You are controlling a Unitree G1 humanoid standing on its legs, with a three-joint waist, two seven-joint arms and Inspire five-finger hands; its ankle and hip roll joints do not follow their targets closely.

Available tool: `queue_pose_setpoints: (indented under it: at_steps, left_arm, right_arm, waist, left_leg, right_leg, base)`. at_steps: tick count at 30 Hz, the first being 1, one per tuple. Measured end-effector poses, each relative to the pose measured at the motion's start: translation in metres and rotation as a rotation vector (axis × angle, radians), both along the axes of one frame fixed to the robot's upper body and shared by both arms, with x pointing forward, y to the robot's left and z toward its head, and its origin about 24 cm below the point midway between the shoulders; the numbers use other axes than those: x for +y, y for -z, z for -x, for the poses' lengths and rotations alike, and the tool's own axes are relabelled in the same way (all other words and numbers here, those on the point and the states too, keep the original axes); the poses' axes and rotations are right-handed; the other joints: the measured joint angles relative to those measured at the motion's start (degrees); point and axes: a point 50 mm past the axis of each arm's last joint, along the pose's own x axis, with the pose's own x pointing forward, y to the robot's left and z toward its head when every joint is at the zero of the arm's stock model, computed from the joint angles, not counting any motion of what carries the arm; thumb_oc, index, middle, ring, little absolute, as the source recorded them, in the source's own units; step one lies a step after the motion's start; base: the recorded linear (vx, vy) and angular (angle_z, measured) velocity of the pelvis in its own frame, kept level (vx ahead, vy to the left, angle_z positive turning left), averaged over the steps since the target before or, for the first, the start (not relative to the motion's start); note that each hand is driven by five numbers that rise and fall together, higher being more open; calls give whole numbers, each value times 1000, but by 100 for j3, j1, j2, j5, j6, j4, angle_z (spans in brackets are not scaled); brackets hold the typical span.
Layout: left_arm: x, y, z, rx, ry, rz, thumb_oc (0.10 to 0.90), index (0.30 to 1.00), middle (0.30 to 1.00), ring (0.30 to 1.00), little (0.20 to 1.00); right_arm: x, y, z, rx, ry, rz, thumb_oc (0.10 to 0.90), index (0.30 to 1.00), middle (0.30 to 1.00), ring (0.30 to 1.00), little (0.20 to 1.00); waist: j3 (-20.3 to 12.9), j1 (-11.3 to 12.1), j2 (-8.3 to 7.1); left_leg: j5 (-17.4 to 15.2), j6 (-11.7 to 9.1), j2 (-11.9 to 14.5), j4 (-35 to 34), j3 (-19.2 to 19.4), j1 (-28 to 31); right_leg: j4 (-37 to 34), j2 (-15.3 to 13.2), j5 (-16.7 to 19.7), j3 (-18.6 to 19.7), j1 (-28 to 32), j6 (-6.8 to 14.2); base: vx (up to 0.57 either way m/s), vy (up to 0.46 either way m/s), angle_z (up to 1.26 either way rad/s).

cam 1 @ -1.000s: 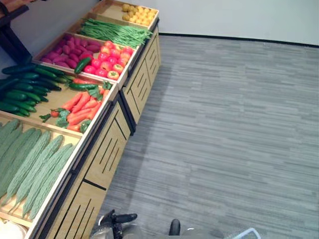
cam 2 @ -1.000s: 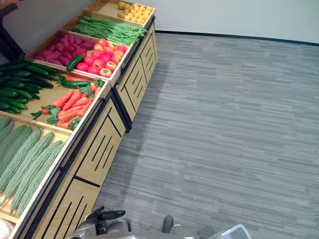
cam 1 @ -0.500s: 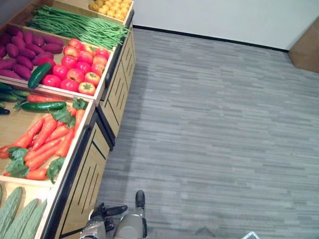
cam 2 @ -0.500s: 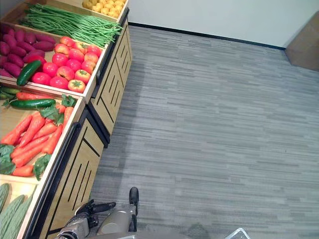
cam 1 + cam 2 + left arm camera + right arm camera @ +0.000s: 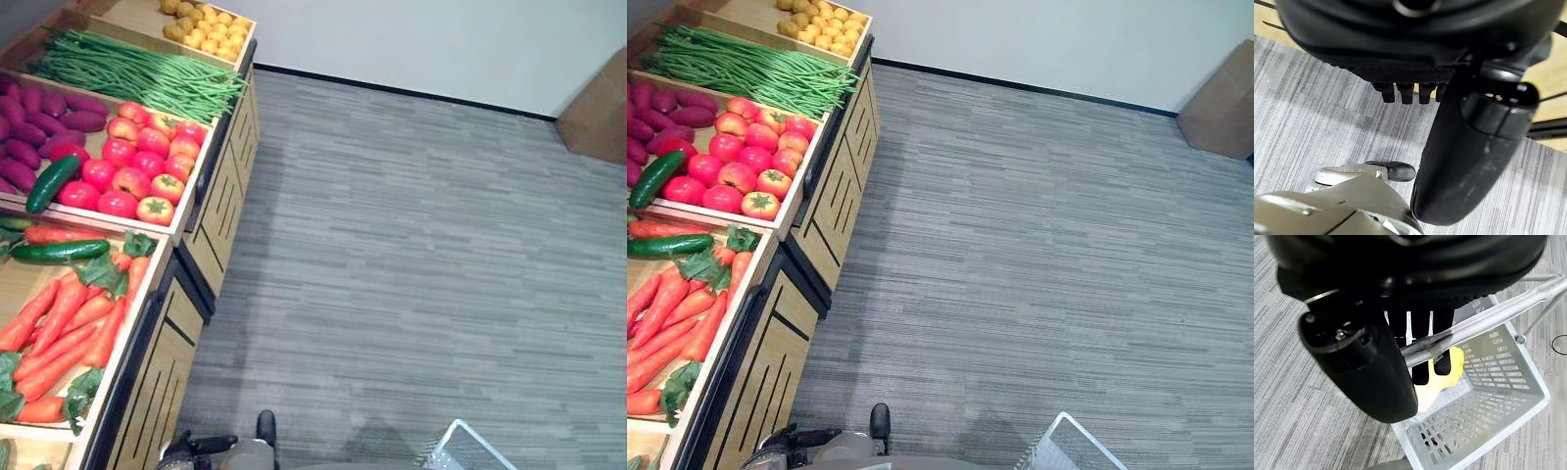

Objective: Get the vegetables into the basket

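A wooden display stand [image 5: 211, 211] runs along my left. Its crates hold carrots [image 5: 69, 323], a cucumber [image 5: 59, 251], red tomatoes [image 5: 137, 171], long green beans [image 5: 137, 73], purple sweet potatoes [image 5: 39, 117] and small yellow produce [image 5: 206, 24]. Another cucumber [image 5: 51, 183] lies beside the tomatoes. My right hand [image 5: 1366, 367] is shut on the handle [image 5: 1484, 318] of a white plastic basket [image 5: 1498, 396], which hangs low at my right [image 5: 470, 452]. A yellow item [image 5: 1452, 364] lies inside it. My left hand [image 5: 191, 452] hangs by the stand's front, holding nothing, thumb [image 5: 1464, 161] straight.
Grey striped carpet [image 5: 411, 245] stretches to the right of the stand up to a white wall. A brown cardboard box [image 5: 598, 113] stands at the far right by the wall.
The whole picture has shifted, so the camera moved: the stand's nearer crates slid out on the left, the box came in, and more of the basket shows at the lower right.
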Motion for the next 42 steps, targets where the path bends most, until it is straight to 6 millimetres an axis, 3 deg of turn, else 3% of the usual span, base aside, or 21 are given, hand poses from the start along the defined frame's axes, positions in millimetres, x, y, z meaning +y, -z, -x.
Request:
queue_pose_setpoints:
  at_steps: [3,4,5,6,8,9,10,12,13,14,15,16,17,18,19,20,22,26,31,42]
  left_arm:
    - [1,1,4,15,-2,-1,900,1000,1000,1000,1000]
    - [-1,1,1,11,5,3,900,1000,1000,1000,1000]
    - [-2,2,4,27,18,5,900,1000,1000,1000,1000]
    - [-4,2,4,28,19,10,900,1000,1000,1000,1000]
    - [-7,2,0,21,42,13,900,1000,1000,1000,1000]
    - [-12,4,0,19,42,26,900,1000,1000,1000,1000]
    - [-14,5,4,27,33,33,900,1000,1000,1000,1000]
    - [-12,5,9,44,36,28,900,1000,1000,1000,1000]
    - [-13,6,13,52,29,30,900,1000,1000,1000,1000]
    - [-13,8,18,72,23,31,900,1000,1000,1000,1000]
    - [-13,8,23,83,20,31,900,1000,1000,1000,1000]
    - [-8,8,27,97,24,17,900,1000,1000,1000,1000]
    - [-8,7,26,97,39,13,900,1000,1000,1000,1000]
    - [-10,8,27,100,39,19,900,1000,1000,1000,1000]
    - [-27,13,31,108,45,62,900,1000,1000,1000,1000]
    - [-33,14,32,110,42,75,900,1000,1000,1000,1000]
    - [-34,14,30,103,51,76,900,1000,1000,1000,1000]
    - [-31,12,23,81,59,68,900,1000,1000,1000,1000]
    - [-24,10,21,75,62,51,900,1000,1000,1000,1000]
    - [-24,10,20,72,63,53,900,1000,1000,1000,1000]
  right_arm:
    - [-1,0,2,-1,29,-4,400,300,300,300,300]
    - [-3,-1,-1,-16,50,3,400,300,300,300,300]
    - [-11,-4,-10,-58,54,23,400,300,300,300,300]
    - [-13,-4,-9,-57,58,28,400,300,300,300,300]
    - [-24,-8,-13,-73,55,63,400,300,300,300,300]
    - [-31,-10,-12,-66,58,83,400,300,300,300,300]
    - [-37,-12,-6,-55,78,99,400,300,300,300,300]
    - [-35,-10,6,-31,91,80,400,300,300,300,300]
    - [-32,-9,8,-28,92,67,400,300,300,300,300]
    - [-22,-6,8,-34,96,29,400,300,300,300,300]
    - [-13,-3,9,-31,100,1,400,300,300,300,300]
    - [0,0,12,-23,107,-37,400,300,300,300,300]
    - [7,2,17,-7,114,-59,400,300,300,300,300]
    - [9,3,19,1,117,-64,400,300,300,300,300]
    - [8,2,24,15,126,-59,400,300,300,300,300]
    - [6,2,21,15,123,-53,400,300,300,300,300]
    - [2,1,18,7,111,-42,400,300,300,300,300]
    - [-7,-2,9,-31,106,-18,400,300,300,300,300]
    - [9,3,24,5,119,-61,400,300,300,300,300]
    - [10,3,29,18,126,-59,400,300,300,300,300]
  waist:
    - [-41,-8,50]
    - [24,-32,160]
    - [203,-257,384]
    - [205,-247,401]
    - [324,-239,590]
    - [388,-279,734]
    - [415,-341,809]
    - [411,-432,789]
    - [429,-469,800]
    - [451,-680,808]
    - [441,-724,788]
    - [380,-743,691]
    - [376,-798,647]
    - [371,-815,650]
    - [191,-765,892]
    - [132,-757,994]
    - [123,-681,1010]
    - [69,-631,915]
    - [14,-648,788]
    - [3,-695,825]
  left_leg:
    - [-93,-29,129,5,0,87]
    - [-228,-77,202,-6,-44,154]
    - [-301,30,347,-4,-233,351]
    - [-364,63,346,2,-224,424]
    - [-471,88,422,-21,-269,546]
    - [-492,70,490,-13,-310,644]
    - [-504,44,535,-9,-338,718]
    - [-593,-72,548,-12,-458,908]
    - [-639,-147,564,-13,-497,963]
    - [-684,-268,608,-21,-661,1097]
    - [-721,-336,630,-18,-721,1158]
    - [-803,-468,606,-43,-808,1267]
    - [-858,-558,575,-45,-967,1386]
    - [-859,-607,554,-44,-1015,1443]
    - [-899,-716,774,-12,-1081,1474]
    - [-918,-740,842,18,-1070,1430]
    - [-925,-753,807,13,-1076,1310]
    - [-842,-913,868,-8,-1086,1349]
    - [-899,-817,821,-32,-1090,1329]
    - [-856,-888,892,-8,-1232,1258]
  right_leg:
    - [746,109,-5,-18,-307,61]
    - [1519,224,43,-16,-685,120]
    - [3087,211,289,-244,-1403,338]
    - [3353,129,196,-209,-1657,275]
    - [3765,-356,10,-721,-2429,-13]
    - [3420,-554,-19,-966,-2604,-62]
    - [2750,-586,-4,-932,-2656,-38]
    - [1967,-573,15,-717,-2854,-51]
    - [1546,-470,35,-594,-2882,-63]
    - [487,-259,266,-334,-2776,-119]
    - [-103,-126,447,-142,-2670,-111]
    - [-691,-33,526,2,-2517,-160]
    - [-511,-50,941,24,-2502,-303]
    - [-432,-29,1100,-12,-2495,-341]
    - [-540,118,1392,-145,-2371,-608]
    - [-821,200,1495,-213,-2208,-675]
    - [-1193,252,1647,-273,-2025,-727]
    - [-1279,362,1637,-368,-1897,-792]
    - [-1280,278,1600,-436,-1905,-727]
    - [-1279,318,1594,-551,-1913,-740]
  base:
    - [29,113,-5]
    - [68,128,26]
    - [98,90,24]
    - [167,80,31]
    - [164,-44,1]
    - [236,-90,18]
    - [229,-100,39]
    - [224,-93,27]
    - [157,-54,29]
    - [207,-52,47]
    - [72,-13,66]
    - [69,-12,64]
    - [47,-50,59]
    - [40,-36,56]
    - [58,-63,38]
    - [47,-63,29]
    - [62,-79,6]
    - [14,-64,2]
    - [29,-43,2]
    - [37,-50,6]
